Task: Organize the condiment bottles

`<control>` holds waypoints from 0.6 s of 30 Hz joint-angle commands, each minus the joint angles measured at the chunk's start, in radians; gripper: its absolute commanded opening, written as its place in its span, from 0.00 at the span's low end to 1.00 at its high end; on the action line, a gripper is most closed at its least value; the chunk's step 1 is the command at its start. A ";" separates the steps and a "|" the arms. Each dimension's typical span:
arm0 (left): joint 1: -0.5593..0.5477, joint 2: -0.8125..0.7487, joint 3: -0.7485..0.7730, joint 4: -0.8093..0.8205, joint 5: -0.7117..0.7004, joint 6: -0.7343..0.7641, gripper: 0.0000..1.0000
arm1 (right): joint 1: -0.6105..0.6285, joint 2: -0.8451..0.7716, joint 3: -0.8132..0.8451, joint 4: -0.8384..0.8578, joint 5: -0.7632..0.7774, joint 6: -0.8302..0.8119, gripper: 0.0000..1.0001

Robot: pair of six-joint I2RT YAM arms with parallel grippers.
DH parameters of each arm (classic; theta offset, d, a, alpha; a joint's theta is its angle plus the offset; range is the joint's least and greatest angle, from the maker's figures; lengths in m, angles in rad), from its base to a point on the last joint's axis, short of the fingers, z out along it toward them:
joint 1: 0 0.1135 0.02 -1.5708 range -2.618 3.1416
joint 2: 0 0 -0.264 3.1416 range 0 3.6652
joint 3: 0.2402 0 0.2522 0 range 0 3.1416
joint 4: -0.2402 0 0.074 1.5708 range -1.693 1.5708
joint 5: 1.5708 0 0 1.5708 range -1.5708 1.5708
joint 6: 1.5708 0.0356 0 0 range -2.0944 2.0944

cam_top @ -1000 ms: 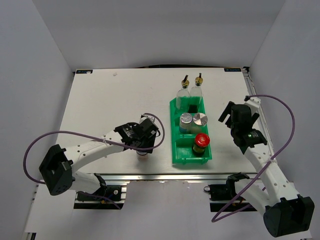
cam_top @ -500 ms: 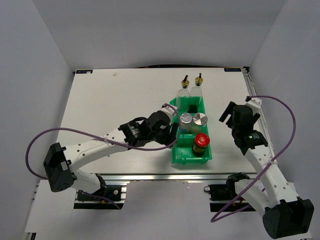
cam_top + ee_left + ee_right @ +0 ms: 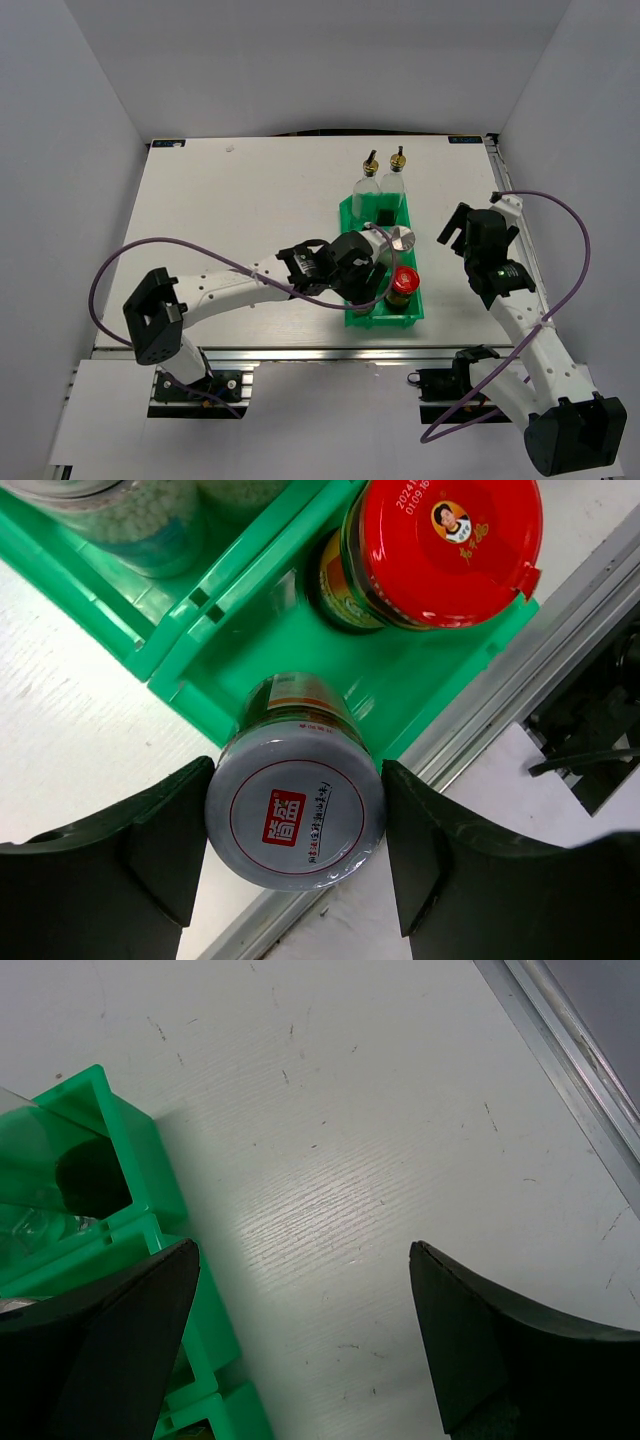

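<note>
Silver-lidded jar (image 3: 295,810) is hanging low over the near compartment of the green bin (image 3: 440,680), its base close against the bin's outer corner. Whether it is touching the floor, cannot tell.

Risk, as judged: base is riding near the corner wall, so a descent slightly off line could be catching the rim and tipping the jar outward toward the surface's near edge. A drift toward 1 o'clock could be knocking the red-capped jar (image 3: 440,545), which is standing just beside it in the same compartment.

Left tool (image 3: 295,832) is clenching the jar's lid, fingers (image 3: 165,850) spread to lid width, pressing at 9 and 3 o'clock.

Outward: other silver-lidded jars (image 3: 120,520) are sitting in the middle compartment at 11 o'clock. Tall pourer bottles (image 3: 369,182) are standing at the bin's 12 o'clock end.

Right tool (image 3: 300,1330) is hovering wide apart and holding nothing over the bare surface (image 3: 350,1160), at 3 o'clock of the bin.
</note>
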 commanded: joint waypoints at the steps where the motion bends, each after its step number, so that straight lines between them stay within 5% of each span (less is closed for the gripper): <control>1: -0.009 -0.007 0.072 0.101 0.035 0.012 0.00 | -0.007 0.001 -0.006 0.042 -0.006 -0.019 0.89; 9: -0.013 0.042 0.095 0.098 0.018 0.019 0.20 | -0.010 0.001 -0.006 0.043 -0.012 -0.024 0.90; 14: -0.015 0.092 0.118 0.065 -0.037 0.027 0.23 | -0.012 -0.004 -0.008 0.040 -0.012 -0.025 0.89; 18: -0.015 0.119 0.135 0.040 -0.053 0.035 0.42 | -0.013 -0.002 -0.006 0.040 -0.012 -0.027 0.89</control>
